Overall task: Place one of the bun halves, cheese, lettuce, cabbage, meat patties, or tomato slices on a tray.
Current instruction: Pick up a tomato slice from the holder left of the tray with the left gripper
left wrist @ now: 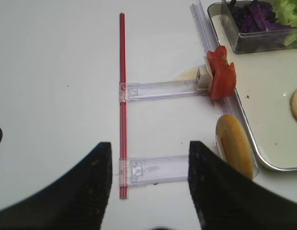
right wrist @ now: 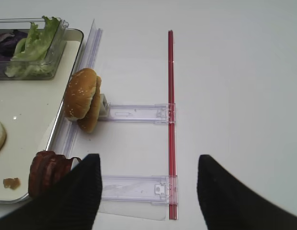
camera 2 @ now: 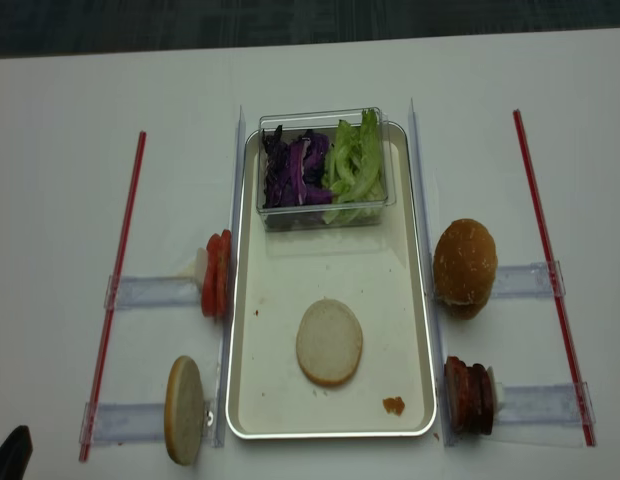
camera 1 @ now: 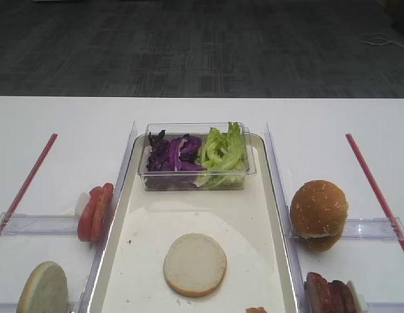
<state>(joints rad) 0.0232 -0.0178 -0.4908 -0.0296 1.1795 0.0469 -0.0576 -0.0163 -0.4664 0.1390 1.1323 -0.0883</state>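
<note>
White tabletop; tray (camera 2: 415, 330) w/ flat pale bun half (camera 2: 329, 342), clear box (camera 2: 325, 215) behind. My left gripper (left wrist: 149, 187) & right gripper (right wrist: 148, 191) both spread wide, empty.

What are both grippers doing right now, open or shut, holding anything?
Left gripper: open, holding nothing, above the table beside the tray.
Right gripper: open, holding nothing, above the table near the meat patties.

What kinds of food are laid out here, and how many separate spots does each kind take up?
Bun halves: 3 (flat on the tray, on edge at left, a group at right)
Tomato slices: 1
Meat patties: 1
Lettuce: 1
Cabbage: 1
Total: 7 spots
</note>
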